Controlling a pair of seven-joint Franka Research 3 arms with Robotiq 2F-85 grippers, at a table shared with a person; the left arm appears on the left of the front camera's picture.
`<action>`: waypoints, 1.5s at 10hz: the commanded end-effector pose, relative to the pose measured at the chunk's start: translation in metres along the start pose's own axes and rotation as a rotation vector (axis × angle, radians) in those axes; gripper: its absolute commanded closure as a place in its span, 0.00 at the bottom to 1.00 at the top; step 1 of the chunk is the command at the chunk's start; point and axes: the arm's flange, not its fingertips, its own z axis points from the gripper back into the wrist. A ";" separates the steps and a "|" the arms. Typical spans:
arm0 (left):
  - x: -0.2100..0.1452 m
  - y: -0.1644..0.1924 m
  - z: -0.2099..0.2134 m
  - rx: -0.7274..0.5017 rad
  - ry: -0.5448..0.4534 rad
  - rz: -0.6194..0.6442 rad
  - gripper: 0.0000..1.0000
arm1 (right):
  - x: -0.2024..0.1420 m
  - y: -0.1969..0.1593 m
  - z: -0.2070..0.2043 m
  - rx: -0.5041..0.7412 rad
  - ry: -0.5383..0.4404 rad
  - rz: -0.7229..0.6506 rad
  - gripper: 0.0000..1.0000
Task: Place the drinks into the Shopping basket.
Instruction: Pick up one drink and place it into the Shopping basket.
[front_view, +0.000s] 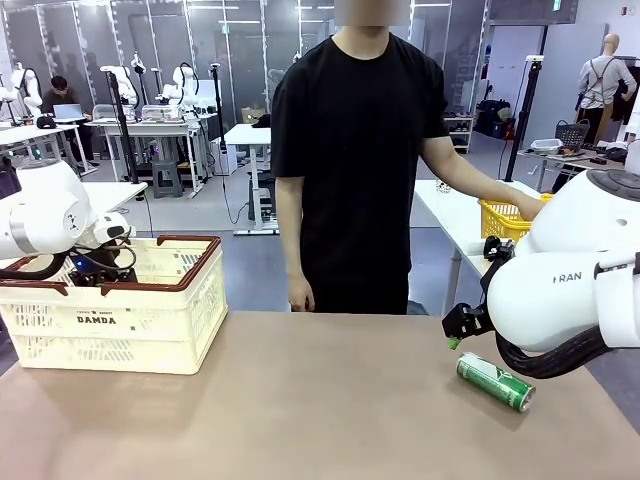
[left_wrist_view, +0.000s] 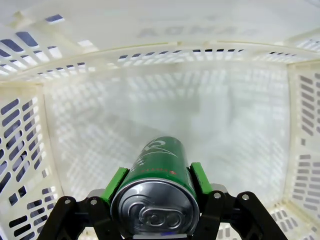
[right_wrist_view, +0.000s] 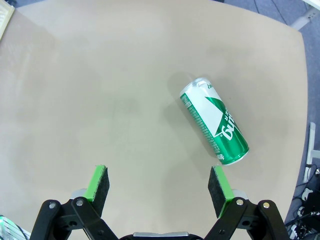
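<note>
- Far left of the front view: the Shopping basket stands on the tan table. It is cream lattice with a dark red-brown rim and "DAMDA" on the near wall. The white left arm reaches over that rim from the left edge, its black wrist dipping inside.
- Left wrist view: lattice walls rise on every side. In the lower middle of the frame the left gripper is clamped on a dark green can, with a green pad pressed to each flank. The can's silver top and pull tab face the camera, and its body points away toward the blurred basket floor. I cannot tell whether it touches the floor.
- Centre of the front view: a person in a black T-shirt stands at the table's far edge. One hand hangs by the edge.
- Right of centre, farther back: the person's other arm stretches to a yellow basket on another table.
- Lower right of the front view: a green-and-white can lies on its side on the table, well apart from the Shopping basket. The bulky white right arm is just above it.
- Right wrist view: the right gripper hangs over bare tabletop, its jaws spread wide and holding nothing. The lying can sits right of centre, its silver top toward the upper left and white lettering on green. It lies just beyond the right-hand pad, not between the fingers.
</note>
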 end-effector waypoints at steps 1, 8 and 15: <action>-0.004 0.004 -0.009 0.024 0.013 -0.014 0.39 | 0.000 -0.001 0.000 0.002 0.000 -0.003 0.00; -0.003 0.005 0.009 0.030 0.028 -0.067 0.00 | 0.000 -0.001 0.000 0.002 0.000 -0.003 0.00; -0.010 -0.007 0.067 0.043 -0.038 -0.124 0.00 | 0.000 -0.001 0.000 0.002 0.000 -0.003 0.00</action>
